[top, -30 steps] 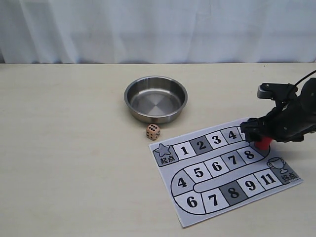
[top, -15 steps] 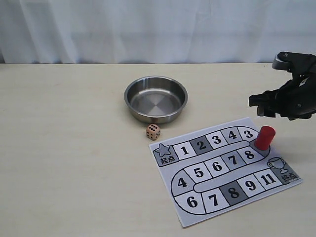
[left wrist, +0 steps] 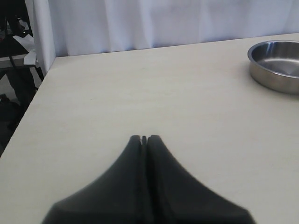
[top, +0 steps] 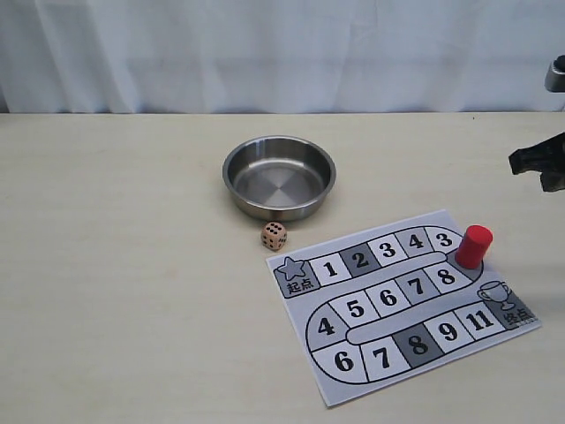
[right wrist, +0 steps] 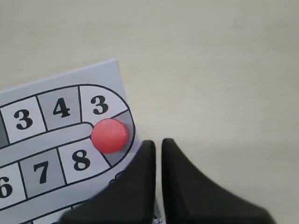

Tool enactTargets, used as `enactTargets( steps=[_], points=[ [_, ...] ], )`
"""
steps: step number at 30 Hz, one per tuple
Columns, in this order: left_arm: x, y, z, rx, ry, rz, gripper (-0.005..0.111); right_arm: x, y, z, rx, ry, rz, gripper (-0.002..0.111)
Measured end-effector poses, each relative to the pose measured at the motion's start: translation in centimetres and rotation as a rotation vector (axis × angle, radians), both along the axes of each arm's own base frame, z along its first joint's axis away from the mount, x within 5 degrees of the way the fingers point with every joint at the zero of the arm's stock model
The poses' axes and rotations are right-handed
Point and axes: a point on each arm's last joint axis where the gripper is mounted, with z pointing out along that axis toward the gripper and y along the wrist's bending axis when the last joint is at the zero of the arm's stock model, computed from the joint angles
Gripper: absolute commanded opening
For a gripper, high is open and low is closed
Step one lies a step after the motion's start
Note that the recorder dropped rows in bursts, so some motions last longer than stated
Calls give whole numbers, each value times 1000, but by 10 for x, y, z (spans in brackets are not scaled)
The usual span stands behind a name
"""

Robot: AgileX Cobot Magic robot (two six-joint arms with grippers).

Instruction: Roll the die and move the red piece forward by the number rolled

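The red piece (top: 474,246) stands upright on the grey square at the bend of the board's track, between the squares marked 3 and 8; the right wrist view shows its round top (right wrist: 110,135). The tan die (top: 274,236) lies on the table just off the board's star corner, below the bowl. My right gripper (top: 517,162) hangs above the table at the far right, off the board; its jaws (right wrist: 159,142) stand nearly together with only a thin slit and hold nothing. My left gripper (left wrist: 144,137) is shut and empty above bare table, out of the exterior view.
The paper game board (top: 300,305) with numbered squares lies at the front right. A steel bowl (top: 231,168) sits behind the die, and its rim (left wrist: 256,58) shows in the left wrist view. A white curtain closes off the back.
My right gripper let go of the red piece, rose and pulled away to the right edge. The piece stays on the grey bend square. The die has not moved.
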Motion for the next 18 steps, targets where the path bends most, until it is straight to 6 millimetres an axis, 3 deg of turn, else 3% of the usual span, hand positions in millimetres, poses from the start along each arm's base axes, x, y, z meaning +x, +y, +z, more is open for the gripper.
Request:
enactTargets(
  steps=[7,10,14,18],
  points=[
    [0,0,0,0,0,0,0,-15,2,20,-6,-9,7,4],
    [0,0,0,0,0,0,0,-32,5,47,13,-89,0,4],
    [0,0,0,0,0,0,0,-68,10,93,-1,-246,2,4],
    [0,0,0,0,0,0,0,-123,17,134,-8,-380,8,4]
  ],
)
